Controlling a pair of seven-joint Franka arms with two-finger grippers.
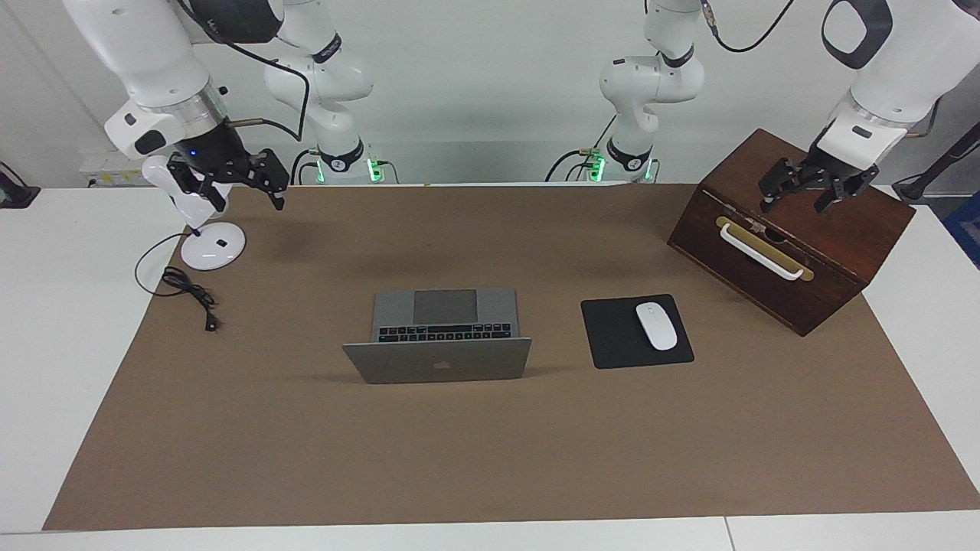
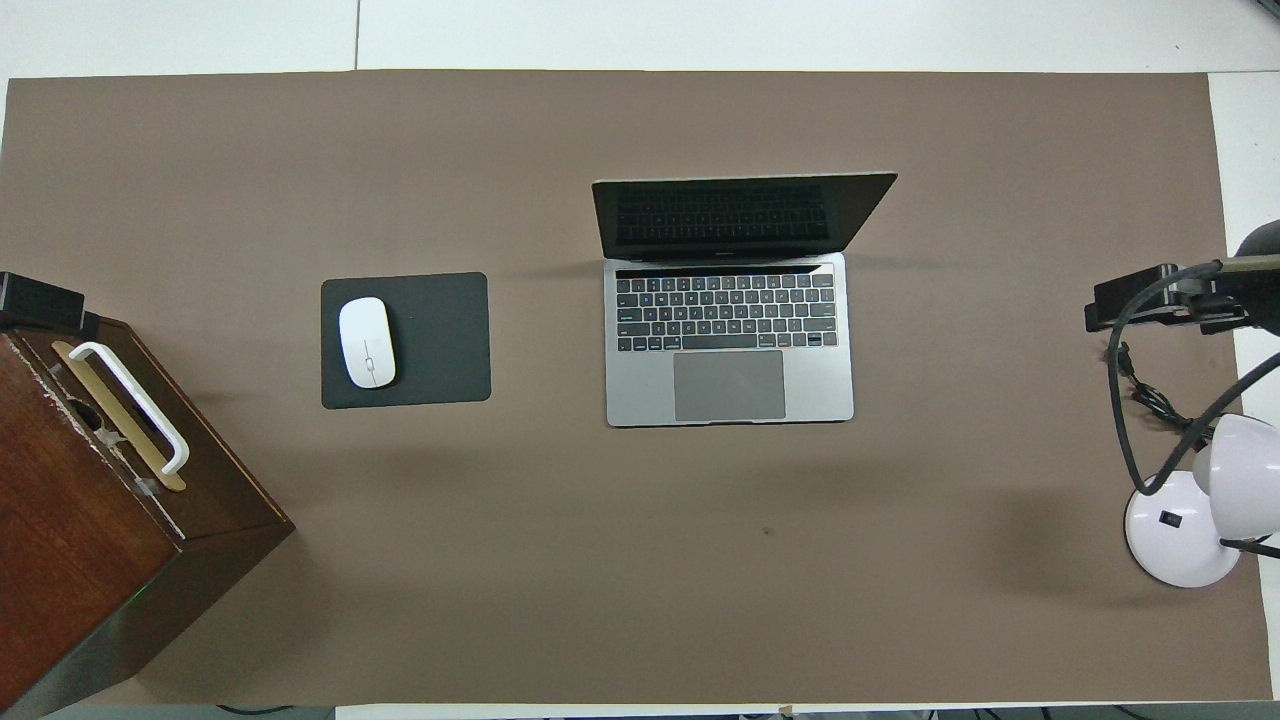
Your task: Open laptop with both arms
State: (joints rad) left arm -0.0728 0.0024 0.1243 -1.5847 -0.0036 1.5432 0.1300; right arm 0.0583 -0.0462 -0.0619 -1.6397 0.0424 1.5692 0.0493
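Apple logo on laptop (image 1: 437,370) lid

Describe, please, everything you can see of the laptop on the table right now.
The laptop is a thin silver-grey machine, metal by its look, lying flat on the brown mat near the table's middle. It stands open: the lid is raised past upright and leans away from the robots, its dark screen switched off, a dark apple logo on its back. Black keys and a grey trackpad show on the base. The black mouse pad lies beside it, apart, toward the left arm's end. Nothing but the mat touches it.
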